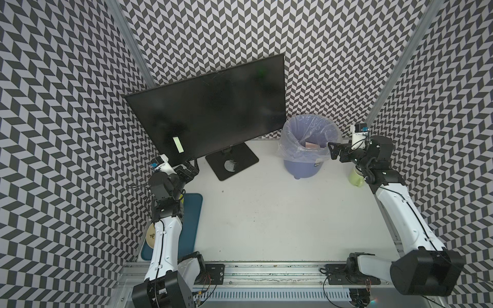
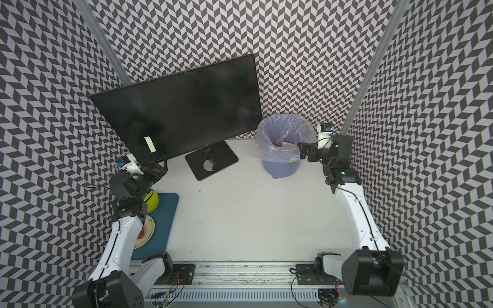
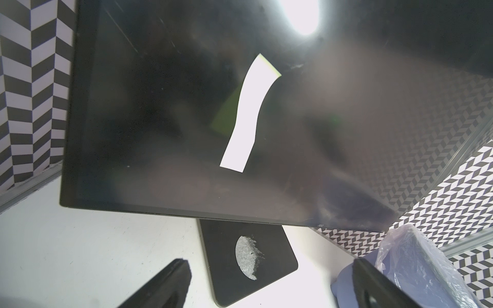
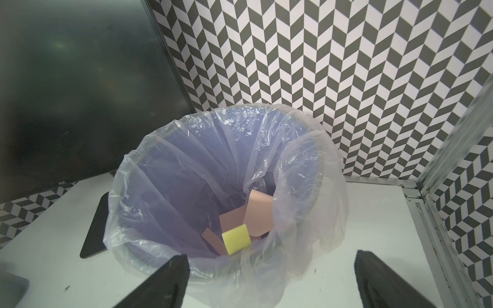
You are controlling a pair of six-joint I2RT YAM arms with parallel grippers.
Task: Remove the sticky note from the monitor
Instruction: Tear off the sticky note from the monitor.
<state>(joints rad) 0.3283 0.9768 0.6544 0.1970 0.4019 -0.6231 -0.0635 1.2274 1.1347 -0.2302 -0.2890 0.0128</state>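
Observation:
The monitor (image 1: 218, 106) (image 2: 186, 106) stands at the back left, its black screen turned toward the table. A pale yellow-green sticky note (image 1: 178, 144) (image 2: 150, 144) is stuck low on the screen near its left end; in the left wrist view this sticky note (image 3: 249, 114) looks white and curls off the glass. My left gripper (image 1: 193, 166) (image 2: 159, 163) (image 3: 269, 264) is open just below the screen's lower edge, under the note and apart from it. My right gripper (image 1: 333, 152) (image 2: 302, 152) (image 4: 269, 258) hangs open and empty at the bin's right rim.
A lilac bin (image 1: 301, 169) (image 4: 186, 160) with a clear liner holds pink papers and a yellow note (image 4: 236, 238). The monitor base (image 1: 232, 162) (image 3: 248, 261) sits at the back of the table, left of the middle. A blue tray (image 1: 192, 213) carries a yellow-green bowl (image 2: 152, 202) and a plate (image 2: 148, 234). A green cup (image 1: 356, 178) stands under the right arm.

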